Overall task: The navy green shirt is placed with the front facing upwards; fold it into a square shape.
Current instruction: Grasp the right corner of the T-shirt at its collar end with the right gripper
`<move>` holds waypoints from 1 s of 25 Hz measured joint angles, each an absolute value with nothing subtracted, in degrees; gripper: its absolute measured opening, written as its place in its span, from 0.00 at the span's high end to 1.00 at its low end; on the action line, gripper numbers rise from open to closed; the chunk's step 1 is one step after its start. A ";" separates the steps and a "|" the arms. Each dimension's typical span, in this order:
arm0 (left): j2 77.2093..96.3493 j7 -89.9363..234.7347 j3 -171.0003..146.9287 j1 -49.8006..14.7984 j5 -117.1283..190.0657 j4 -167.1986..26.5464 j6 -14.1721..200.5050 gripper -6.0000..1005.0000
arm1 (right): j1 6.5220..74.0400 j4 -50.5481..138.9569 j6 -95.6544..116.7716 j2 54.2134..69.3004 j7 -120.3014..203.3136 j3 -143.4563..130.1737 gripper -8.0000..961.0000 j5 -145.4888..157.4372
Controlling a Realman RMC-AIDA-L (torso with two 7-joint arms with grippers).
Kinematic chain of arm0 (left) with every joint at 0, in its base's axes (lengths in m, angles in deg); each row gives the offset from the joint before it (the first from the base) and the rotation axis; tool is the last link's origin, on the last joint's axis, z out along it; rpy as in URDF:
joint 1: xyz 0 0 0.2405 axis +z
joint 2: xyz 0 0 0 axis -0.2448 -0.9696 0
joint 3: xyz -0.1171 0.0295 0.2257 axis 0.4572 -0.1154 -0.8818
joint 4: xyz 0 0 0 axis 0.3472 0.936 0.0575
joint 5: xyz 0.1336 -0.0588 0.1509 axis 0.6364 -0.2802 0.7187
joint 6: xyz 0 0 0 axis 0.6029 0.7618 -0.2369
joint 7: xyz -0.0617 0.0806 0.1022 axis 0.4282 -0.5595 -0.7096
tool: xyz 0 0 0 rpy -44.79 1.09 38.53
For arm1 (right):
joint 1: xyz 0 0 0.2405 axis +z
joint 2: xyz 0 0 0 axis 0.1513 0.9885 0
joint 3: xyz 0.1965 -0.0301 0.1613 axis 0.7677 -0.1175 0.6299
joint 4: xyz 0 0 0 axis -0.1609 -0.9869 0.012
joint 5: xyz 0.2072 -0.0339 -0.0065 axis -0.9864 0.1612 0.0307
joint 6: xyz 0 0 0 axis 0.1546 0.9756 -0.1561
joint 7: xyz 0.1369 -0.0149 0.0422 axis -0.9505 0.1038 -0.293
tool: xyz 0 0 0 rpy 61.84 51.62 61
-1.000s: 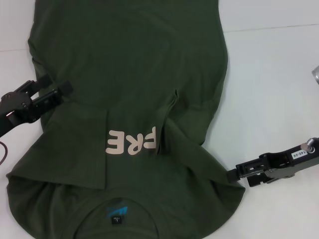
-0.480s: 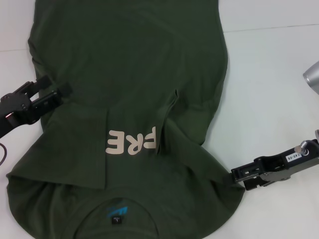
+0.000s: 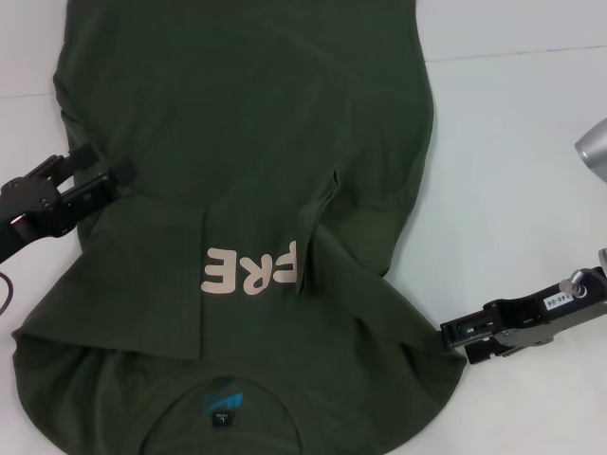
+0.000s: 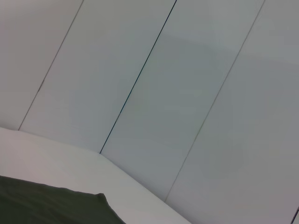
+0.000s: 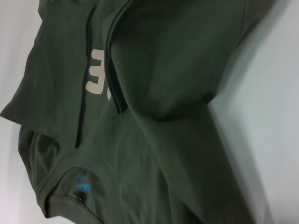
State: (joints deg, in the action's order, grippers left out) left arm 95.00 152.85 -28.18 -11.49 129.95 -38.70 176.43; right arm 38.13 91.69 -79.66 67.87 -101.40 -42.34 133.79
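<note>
The left gripper [image 3: 102, 163] sits at the left, its dark arm reaching in high from the left edge; its two fingers point right and a little toward the far side, with a gap between them. The right gripper [image 3: 453, 339] sits near right, its arm coming in from the right edge, fingers pointing left, wide open, one above the other.

The white tabletop [image 3: 512, 142] lies free on the right side, around the right claw [image 3: 453, 340]. The navy green shirt [image 3: 247, 142] covers the middle and left part.
</note>
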 joint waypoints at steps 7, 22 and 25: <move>95.00 152.85 -28.19 -11.49 129.94 -38.69 176.43 0.10 | 38.34 91.43 -78.99 67.96 -101.40 -43.11 0.05 133.83; 94.99 152.76 -28.18 -11.43 129.87 -38.70 176.41 0.10 | 39.46 90.08 -78.97 68.40 -100.59 -43.41 0.06 133.43; 94.99 152.76 -28.18 -11.41 129.85 -38.70 176.39 0.10 | 39.46 89.96 -79.40 68.39 -100.19 -43.28 0.06 133.35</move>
State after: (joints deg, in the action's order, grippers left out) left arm 94.99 152.76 -28.18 -11.41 129.85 -38.70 176.39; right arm 39.46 89.96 -79.40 68.39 -100.19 -43.28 133.35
